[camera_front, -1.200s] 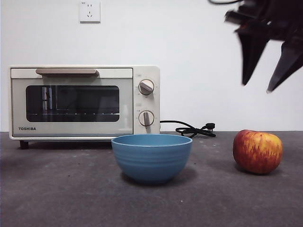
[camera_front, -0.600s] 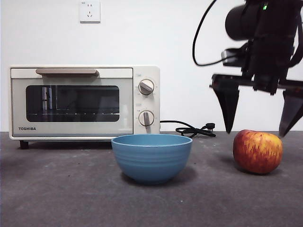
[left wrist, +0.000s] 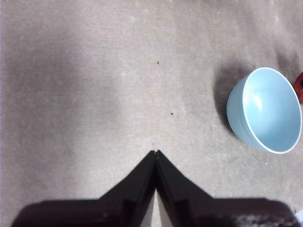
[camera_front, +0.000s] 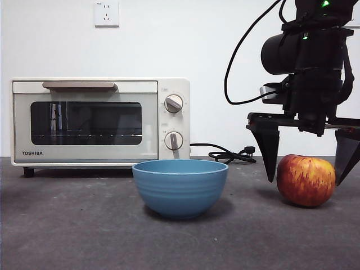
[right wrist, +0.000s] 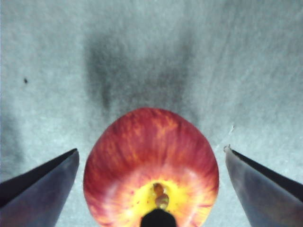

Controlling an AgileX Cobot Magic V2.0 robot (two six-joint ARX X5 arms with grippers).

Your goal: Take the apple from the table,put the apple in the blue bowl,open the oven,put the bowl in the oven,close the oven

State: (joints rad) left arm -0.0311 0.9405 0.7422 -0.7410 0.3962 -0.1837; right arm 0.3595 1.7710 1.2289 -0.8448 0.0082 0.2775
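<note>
1. Nearest, the blue bowl (camera_front: pixel 180 188) is seen standing empty on the dark grey worktop (camera_front: pixel 67 225), with the apple (camera_front: pixel 306 180) well apart to its side.
2. The apple is straddled by the wide-open right hand (camera_front: pixel 307 179), nothing yet gripped; the first step, taking the apple, is judged in hand, and closing is called for next.
3. The left hand (left wrist: pixel 155 153), pressed closed and empty, is held over bare worktop.
4. Behind, the oven (camera_front: pixel 100 121) is shut, against a white wall (camera_front: pixel 225 45).

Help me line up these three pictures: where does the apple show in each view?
Front view: the apple sits on the table at far right, between the right gripper and its open jaws.
Left wrist view: only a red sliver at the edge, beyond the blue bowl.
Right wrist view: centre, low.
Shared landmark in the first two: the blue bowl.
</note>
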